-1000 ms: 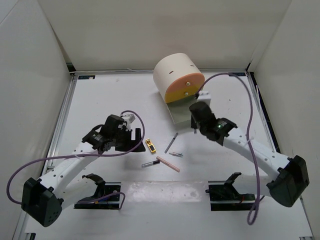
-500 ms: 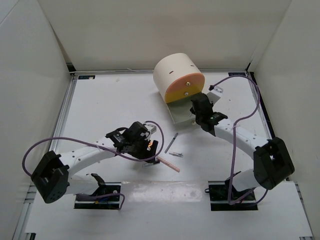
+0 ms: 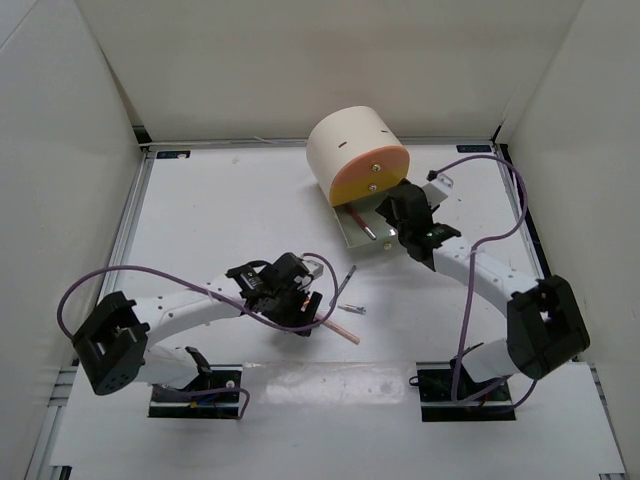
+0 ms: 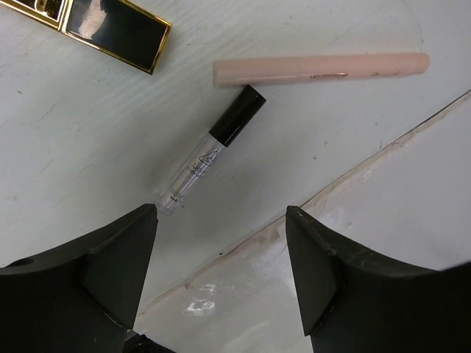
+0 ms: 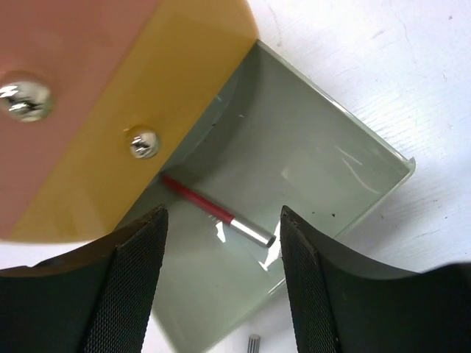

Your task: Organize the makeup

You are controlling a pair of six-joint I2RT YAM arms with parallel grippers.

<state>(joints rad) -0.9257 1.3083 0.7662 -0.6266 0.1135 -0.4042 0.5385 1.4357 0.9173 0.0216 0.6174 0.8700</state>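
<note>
My left claw (image 4: pixel 221 219) hangs spread apart over the clear, black-capped gloss tube (image 4: pixel 210 151) on the white table (image 4: pixel 73 147), a pale pink stick (image 4: pixel 320 68) just beyond, while my right claw (image 5: pixel 221 220), likewise apart, hovers over the red-and-silver pencil (image 5: pixel 217 209) lying in the grey-green open drawer (image 5: pixel 324 162).

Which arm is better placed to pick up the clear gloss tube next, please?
Left: the left gripper hovers open right by the gloss tube, while the right gripper is away at the drawer, above a red pencil.
</note>
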